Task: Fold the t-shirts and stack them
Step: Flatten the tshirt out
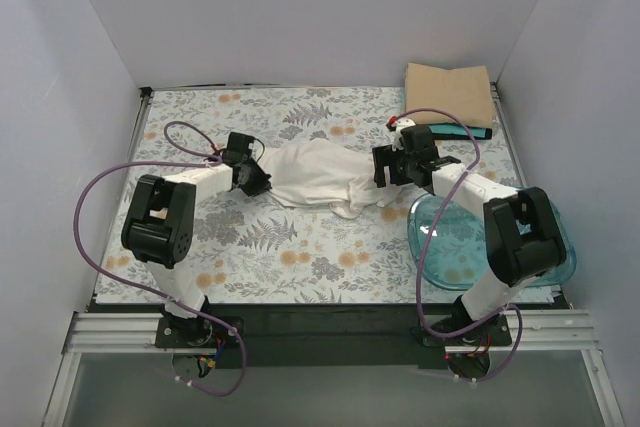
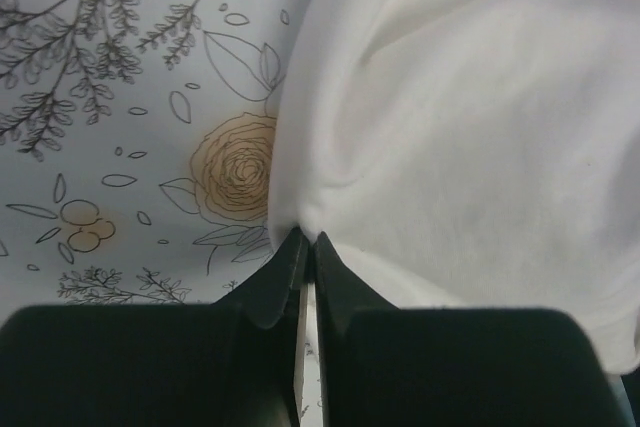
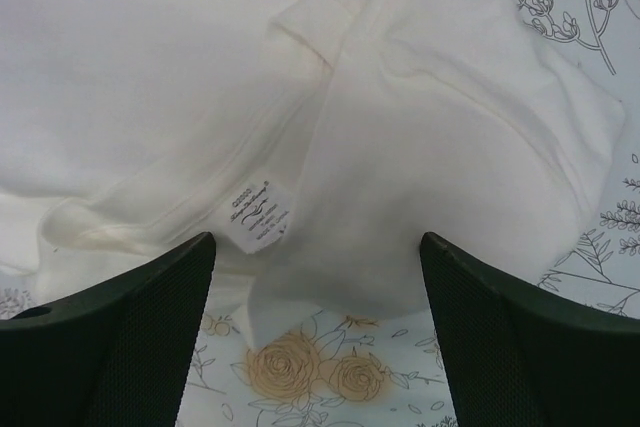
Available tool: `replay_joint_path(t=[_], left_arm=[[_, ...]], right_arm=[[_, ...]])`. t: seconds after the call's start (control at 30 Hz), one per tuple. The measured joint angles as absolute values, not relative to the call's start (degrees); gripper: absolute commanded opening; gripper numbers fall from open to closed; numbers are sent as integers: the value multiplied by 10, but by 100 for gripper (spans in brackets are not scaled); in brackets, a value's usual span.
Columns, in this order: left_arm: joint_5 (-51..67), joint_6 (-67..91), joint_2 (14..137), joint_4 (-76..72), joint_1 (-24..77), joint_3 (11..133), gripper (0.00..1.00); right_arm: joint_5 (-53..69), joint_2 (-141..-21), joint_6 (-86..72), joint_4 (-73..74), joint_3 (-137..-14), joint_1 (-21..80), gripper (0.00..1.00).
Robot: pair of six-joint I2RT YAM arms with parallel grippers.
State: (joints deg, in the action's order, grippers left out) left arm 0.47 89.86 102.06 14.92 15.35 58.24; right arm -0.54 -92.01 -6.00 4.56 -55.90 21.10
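A crumpled off-white t-shirt (image 1: pixel 320 177) lies in the middle of the floral table cover. My left gripper (image 1: pixel 255 177) is at its left edge. In the left wrist view the left gripper (image 2: pixel 308 242) has its jaws pressed together on the hem of the t-shirt (image 2: pixel 450 127). My right gripper (image 1: pixel 385 172) is at the shirt's right end. There the right gripper (image 3: pixel 315 247) stands wide open just in front of the bunched t-shirt (image 3: pixel 430 147), whose label (image 3: pixel 257 212) faces up. A folded tan t-shirt (image 1: pixel 450 92) tops a stack at the back right, with a teal t-shirt's edge (image 1: pixel 462 131) showing beneath it.
A clear blue plastic tub (image 1: pixel 440 247) stands at the front right, partly under the right arm. The floral table cover (image 1: pixel 280 247) spans the table. White walls close in the left, back and right sides.
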Motion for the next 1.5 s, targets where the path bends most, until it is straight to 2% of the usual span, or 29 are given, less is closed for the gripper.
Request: replay_joint_path(t=[0.07, 0.13, 0.27, 0.37, 0.4, 0.43, 0.57, 0.67, 0.73, 0.8, 1.17, 1.5], left_arm=[[11, 892, 1032, 149, 153, 592, 0], [11, 887, 1033, 148, 154, 595, 0], [-1, 882, 1031, 150, 154, 594, 0], [-23, 882, 1014, 152, 155, 588, 0], [-35, 882, 1005, 156, 156, 585, 0], [-41, 882, 1001, 159, 156, 585, 0], [-81, 883, 973, 173, 156, 583, 0], [-108, 884, 952, 183, 155, 581, 0], [-118, 884, 943, 191, 155, 580, 0], [-125, 885, 934, 196, 154, 577, 0], [-144, 884, 851, 223, 154, 573, 0], [-193, 896, 645, 261, 154, 589, 0]], right_arm=[[-16, -950, -60, 45, -571, 211, 82], [-34, -973, -67, 45, -580, 211, 74], [-73, -983, -81, 45, -585, 213, 66], [-96, -982, -86, 46, -585, 214, 55], [-101, -980, -88, 46, -585, 214, 46], [-108, -976, -89, 46, -585, 215, 42], [-138, -943, -87, 46, -575, 215, 37], [-158, -920, -83, 46, -568, 215, 12], [-165, -912, -83, 46, -564, 214, 9], [-164, -912, -77, 46, -564, 214, 1], [-112, -895, -58, 47, -565, 215, 1], [-151, -704, -23, 54, -591, 215, 1]])
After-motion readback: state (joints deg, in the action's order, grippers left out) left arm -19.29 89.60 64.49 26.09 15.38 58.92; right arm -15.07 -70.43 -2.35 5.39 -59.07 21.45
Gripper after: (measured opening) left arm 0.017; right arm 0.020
